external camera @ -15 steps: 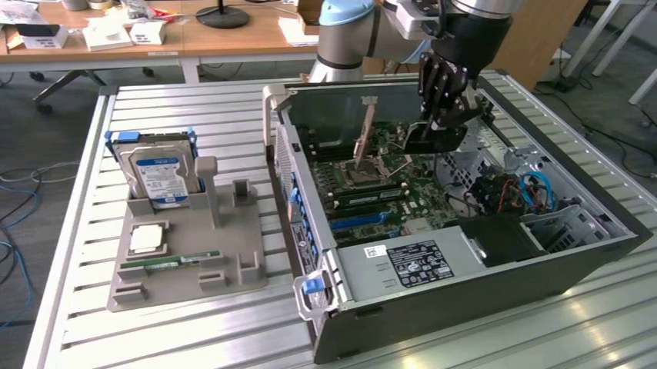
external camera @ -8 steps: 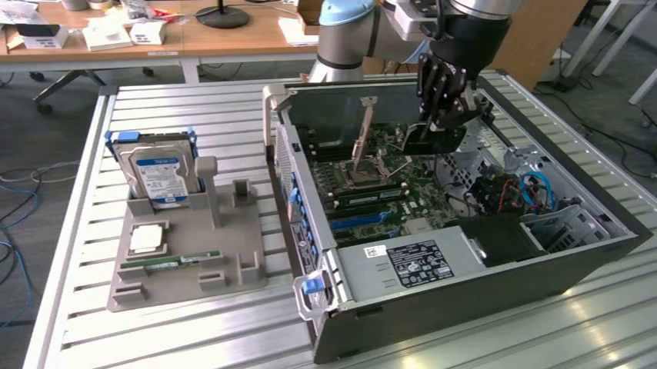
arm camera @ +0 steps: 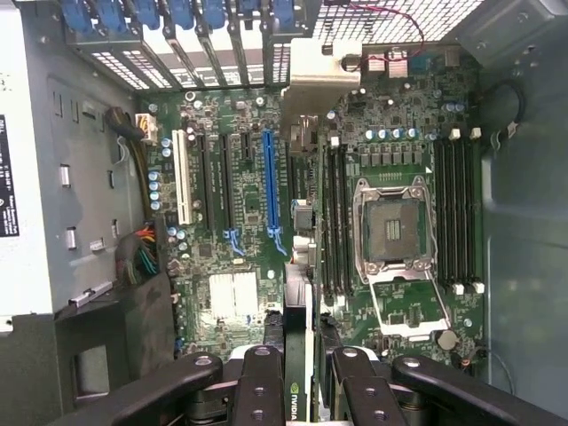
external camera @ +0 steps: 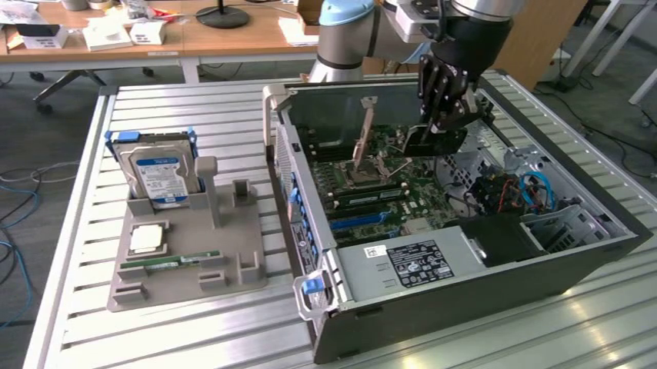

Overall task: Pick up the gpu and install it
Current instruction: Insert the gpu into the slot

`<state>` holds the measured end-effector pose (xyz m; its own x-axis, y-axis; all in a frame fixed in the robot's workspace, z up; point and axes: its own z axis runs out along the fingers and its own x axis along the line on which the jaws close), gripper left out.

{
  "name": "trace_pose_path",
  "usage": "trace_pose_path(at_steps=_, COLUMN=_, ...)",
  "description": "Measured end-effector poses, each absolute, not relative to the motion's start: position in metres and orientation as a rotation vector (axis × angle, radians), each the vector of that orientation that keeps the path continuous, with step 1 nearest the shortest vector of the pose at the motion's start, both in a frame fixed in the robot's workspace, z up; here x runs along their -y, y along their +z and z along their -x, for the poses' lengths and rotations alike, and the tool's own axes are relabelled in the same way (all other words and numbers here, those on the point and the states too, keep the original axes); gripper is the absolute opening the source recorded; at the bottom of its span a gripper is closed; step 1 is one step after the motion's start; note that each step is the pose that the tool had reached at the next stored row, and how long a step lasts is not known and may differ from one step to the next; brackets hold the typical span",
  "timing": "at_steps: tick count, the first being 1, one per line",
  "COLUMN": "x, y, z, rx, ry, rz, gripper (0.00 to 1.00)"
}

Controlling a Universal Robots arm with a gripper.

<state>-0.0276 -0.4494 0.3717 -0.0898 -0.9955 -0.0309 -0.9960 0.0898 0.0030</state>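
Inside the open computer case (external camera: pixel 575 254), my gripper (external camera: pixel 444 127) hangs over the motherboard (external camera: pixel 380 184). It is shut on the gpu (external camera: pixel 429 142), a thin dark card held above the board. In the wrist view the gpu (arm camera: pixel 295 399) shows edge-on between my black fingers (arm camera: pixel 257 382), with a green logo on it. Its silver bracket (arm camera: pixel 324 67) lies toward the case's rear slot covers. The card runs just beside the blue expansion slot (arm camera: pixel 271 186) and does not look seated in any slot.
The open CPU socket (arm camera: pixel 390 226) and RAM slots (arm camera: pixel 457 213) lie on the board. A power supply (external camera: pixel 411 265) and blue cables (external camera: pixel 534 188) crowd the case. In the exterior view's left, a grey holder (external camera: pixel 185 261) carries a hard drive (external camera: pixel 159 177) and a RAM stick (external camera: pixel 169 264).
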Motion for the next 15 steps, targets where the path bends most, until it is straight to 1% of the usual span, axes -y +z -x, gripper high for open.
trace_pose_path(at_steps=15, x=0.45, y=0.352, z=0.03, rx=-2.3, ry=0.036, rz=2.109, gripper=0.26)
